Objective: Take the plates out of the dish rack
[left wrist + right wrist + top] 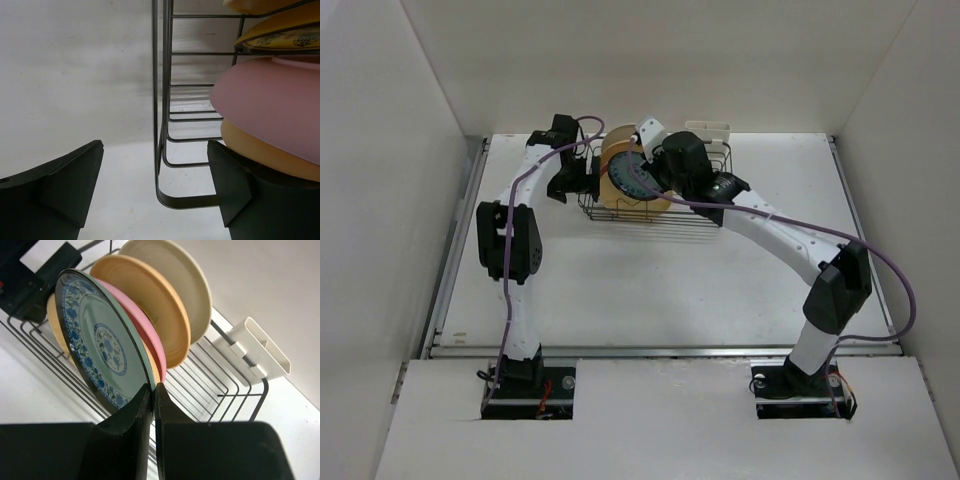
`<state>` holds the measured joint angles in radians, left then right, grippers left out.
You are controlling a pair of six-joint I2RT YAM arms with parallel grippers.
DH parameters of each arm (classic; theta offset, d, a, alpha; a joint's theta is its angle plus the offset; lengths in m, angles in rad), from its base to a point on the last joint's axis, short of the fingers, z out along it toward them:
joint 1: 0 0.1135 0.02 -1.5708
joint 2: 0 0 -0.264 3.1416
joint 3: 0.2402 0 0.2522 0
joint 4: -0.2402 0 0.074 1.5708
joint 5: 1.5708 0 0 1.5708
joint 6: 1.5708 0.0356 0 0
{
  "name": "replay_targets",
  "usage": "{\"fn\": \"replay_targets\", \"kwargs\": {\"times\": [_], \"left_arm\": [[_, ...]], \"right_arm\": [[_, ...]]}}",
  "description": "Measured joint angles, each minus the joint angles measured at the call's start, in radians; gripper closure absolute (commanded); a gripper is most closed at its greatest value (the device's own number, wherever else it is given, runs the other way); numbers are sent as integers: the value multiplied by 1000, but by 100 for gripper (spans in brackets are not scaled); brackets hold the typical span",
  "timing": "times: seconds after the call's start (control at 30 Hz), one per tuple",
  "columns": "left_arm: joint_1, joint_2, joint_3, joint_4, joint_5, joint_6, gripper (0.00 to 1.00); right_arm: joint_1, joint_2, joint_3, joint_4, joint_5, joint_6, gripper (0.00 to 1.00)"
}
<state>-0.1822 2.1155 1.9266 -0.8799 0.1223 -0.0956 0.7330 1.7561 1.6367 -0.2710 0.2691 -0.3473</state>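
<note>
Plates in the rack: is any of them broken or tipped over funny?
Nothing stands out. The pink plate, peach-yellow plate and cream plate all stand on edge in the dish rack, leaning the same way. No chips, cracks or spills show. The right gripper pinches the teal-green plate's rim.

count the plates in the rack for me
At least 6, counting the teal one the right gripper is lifting out. Front to back in the right wrist view: teal plate, yellow one mostly hidden behind it, pink, another yellow one, orange, cream. More may be hidden.
</note>
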Motion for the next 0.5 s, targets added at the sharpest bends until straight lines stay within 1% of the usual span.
{"fn": "replay_targets", "kwargs": {"times": [0.13,0.2,0.33,0.5], "left_arm": [[-9,-25,-3,-2,-14,0,17],[-13,-46,-3,-3,-27,0,17],[-18,-95,-3,-9,-66,6,16],[-19,-148,-3,-21,-156,18,16]], "right_arm": [[0,-35,-14,1,-5,48,100],[0,-48,-17,-25,-56,75,100],[0,-57,-25,-99,-228,129,100],[4,-23,-126,-144,-482,201,100]]}}
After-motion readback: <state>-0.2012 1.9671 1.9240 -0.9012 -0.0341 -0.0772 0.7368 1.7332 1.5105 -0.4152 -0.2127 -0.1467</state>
